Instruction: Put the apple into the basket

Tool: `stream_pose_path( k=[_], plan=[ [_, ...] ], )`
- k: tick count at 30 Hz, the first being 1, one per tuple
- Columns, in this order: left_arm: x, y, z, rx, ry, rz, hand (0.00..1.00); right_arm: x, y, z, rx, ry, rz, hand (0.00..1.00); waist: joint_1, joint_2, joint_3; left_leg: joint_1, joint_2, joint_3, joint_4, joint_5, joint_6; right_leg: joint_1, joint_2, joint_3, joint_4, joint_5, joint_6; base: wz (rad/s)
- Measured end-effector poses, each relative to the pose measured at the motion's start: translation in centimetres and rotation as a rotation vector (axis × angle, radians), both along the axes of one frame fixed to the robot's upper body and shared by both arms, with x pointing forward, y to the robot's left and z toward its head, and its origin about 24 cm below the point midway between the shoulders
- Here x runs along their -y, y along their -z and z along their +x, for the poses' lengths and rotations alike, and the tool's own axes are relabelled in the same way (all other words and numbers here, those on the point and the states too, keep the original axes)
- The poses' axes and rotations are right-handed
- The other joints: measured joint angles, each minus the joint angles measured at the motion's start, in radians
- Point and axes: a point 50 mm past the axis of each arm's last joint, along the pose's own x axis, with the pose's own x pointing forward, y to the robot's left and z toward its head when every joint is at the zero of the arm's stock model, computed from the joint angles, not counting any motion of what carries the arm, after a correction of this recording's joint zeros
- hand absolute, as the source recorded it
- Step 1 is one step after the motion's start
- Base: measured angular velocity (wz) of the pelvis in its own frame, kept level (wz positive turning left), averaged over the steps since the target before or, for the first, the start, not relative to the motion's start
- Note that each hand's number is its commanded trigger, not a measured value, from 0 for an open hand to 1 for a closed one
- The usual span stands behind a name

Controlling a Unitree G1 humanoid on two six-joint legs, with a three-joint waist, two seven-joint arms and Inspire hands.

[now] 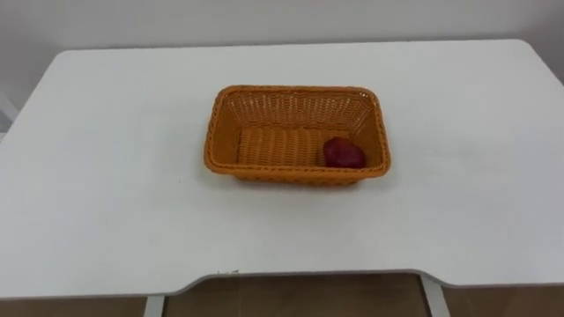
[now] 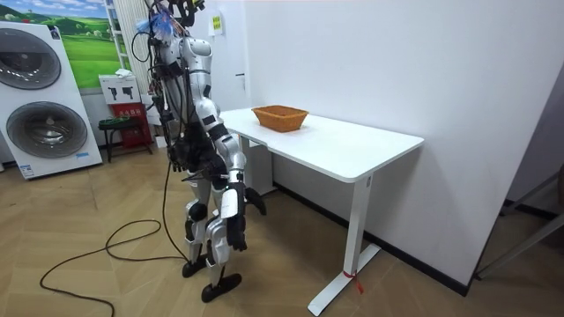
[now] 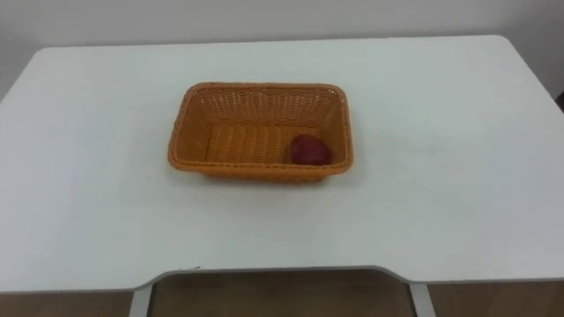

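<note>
**Nearest the robot.** Below the table's front edge there is a strip of wood floor, with the top of a pale table leg on the right side.

**Work surface.** The white table has rounded corners and a plain matt top. One item stands on it: an orange woven basket. It is rectangular, open-topped, and sits upright near the middle of the table, well apart from every edge.

**Task item.** The apple is dark red and lies inside the basket on its floor, in the near right corner, close against the woven walls. Nothing holds it.

**Beyond the table.** The far edge meets a plain white wall.

**Robot.** In the room view it stands upright on the wood floor at the table's long front side, a little back from the edge and facing the basket. The right hand hangs low at thigh level, below the tabletop and well apart from the basket. Its fingers are too small to read, so I cannot tell whether they are spread or curled.

**Room.** Behind the robot, at the room view's left, two front-loading washing machines are stacked one on the other. Beside them hangs a green landscape poster, and a small dark stool stands against that wall.
</note>
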Motion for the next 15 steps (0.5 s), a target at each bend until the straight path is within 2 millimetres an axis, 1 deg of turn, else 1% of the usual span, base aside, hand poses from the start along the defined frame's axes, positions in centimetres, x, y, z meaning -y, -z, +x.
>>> stream_pose_path(
  k=[1, 2, 3, 5, 6, 8, 9, 10, 11, 12, 15],
  plan=[
    [0.2, 0.1, 0.1, 0.003, -0.001, -0.008, 0.0, -0.8, 0.5, -0.3, -0.01, -0.063, 0.044, 0.0, 0.002, -0.001, 0.0008, 0.005, 0.0, 0.0, -0.003, 0.0, 0.0, 0.002, -0.002, 0.001, 0.0, 0.0, 0.0, -0.04],
    [0.3, 0.1, 0.2, 0.005, 0.001, -0.014, 0.0, -1.3, 0.9, -0.8, -0.03, -0.136, 0.083, 0.0, 0.007, 0.001, 0.0051, 0.012, 0.0, 0.003, -0.006, 0.0, 0.0, 0.004, -0.003, 0.004, 0.0, 0.0, 0.002, -0.05],
    [0.4, 0.1, 0.1, 0.003, 0.001, -0.017, 0.0, -1.6, 1.1, -0.9, -0.042, -0.179, 0.102, 0.0, 0.009, 0.003, 0.0075, 0.015, 0.0, 0.005, -0.006, 0.0, 0.001, 0.004, -0.002, 0.006, -0.001, -0.001, 0.002, -0.07],
    [0.5, 0.2, 0.0, -0.005, -0.002, -0.025, 0.0, -2.5, 1.6, -0.7, -0.07, -0.353, 0.162, 0.0, 0.013, 0.003, 0.0078, 0.02, 0.0, 0.009, -0.006, -0.001, 0.001, 0.004, -0.002, 0.007, -0.002, -0.002, 0.003, -0.06],
    [0.5, 0.3, 0.0, -0.009, -0.003, -0.027, 0.0, -2.7, 1.7, -0.7, -0.073, -0.389, 0.175, 0.0, 0.014, 0.003, 0.0084, 0.02, 0.0, 0.009, -0.006, -0.001, 0.001, 0.004, -0.002, 0.007, -0.002, -0.002, 0.003, -0.06],
    [0.7, 0.4, -0.2, -0.021, -0.005, -0.036, 0.0, -3.4, 2.1, -0.7, -0.11, -0.539, 0.232, 0.0, 0.027, 0.004, 0.0096, 0.026, 0.0, 0.015, -0.008, -0.001, 0.001, 0.003, 0.0, 0.015, -0.003, -0.002, 0.003, -0.09],
    [0.7, 0.4, -0.2, -0.023, -0.006, -0.037, 0.0, -3.6, 2.2, -0.7, -0.115, -0.571, 0.247, 0.0, 0.031, 0.004, 0.0096, 0.028, 0.0, 0.016, -0.008, -0.001, 0.001, 0.003, 0.0, 0.015, -0.003, -0.002, 0.003, -0.05],
    [0.8, 0.4, -0.1, -0.03, -0.008, -0.04, 0.0, -4.0, 2.3, -0.5, -0.125, -0.639, 0.277, 0.0, 0.033, 0.005, 0.0107, 0.03, 0.0, 0.014, -0.008, -0.001, 0.001, 0.006, -0.001, 0.014, -0.003, -0.002, 0.003, 0.05],
    [0.9, 0.5, 0.2, -0.034, -0.01, -0.043, 0.0, -4.2, 2.4, -0.4, -0.138, -0.706, 0.302, 0.0, 0.034, 0.005, 0.0135, 0.031, 0.0, 0.008, -0.008, -0.001, 0.001, 0.016, -0.002, 0.009, -0.004, -0.002, 0.003, 0.1],
    [0.9, 0.5, 0.3, -0.036, -0.009, -0.045, 0.0, -4.3, 2.5, -0.3, -0.145, -0.74, 0.312, 0.0, 0.034, 0.008, 0.0151, 0.031, 0.0, 0.007, -0.008, -0.001, 0.001, 0.015, -0.002, 0.007, -0.005, -0.002, 0.003, 0.11],
    [1.1, 0.6, 0.8, -0.044, 0.006, -0.052, 0.0, -4.6, 2.6, 0.4, -0.188, -0.936, 0.346, 0.0, 0.045, 0.012, 0.014, 0.033, 0.0, 0.007, -0.012, -0.001, 0.002, 0.016, -0.002, -0.003, -0.015, -0.001, 0.003, 0.03]
  ],
)
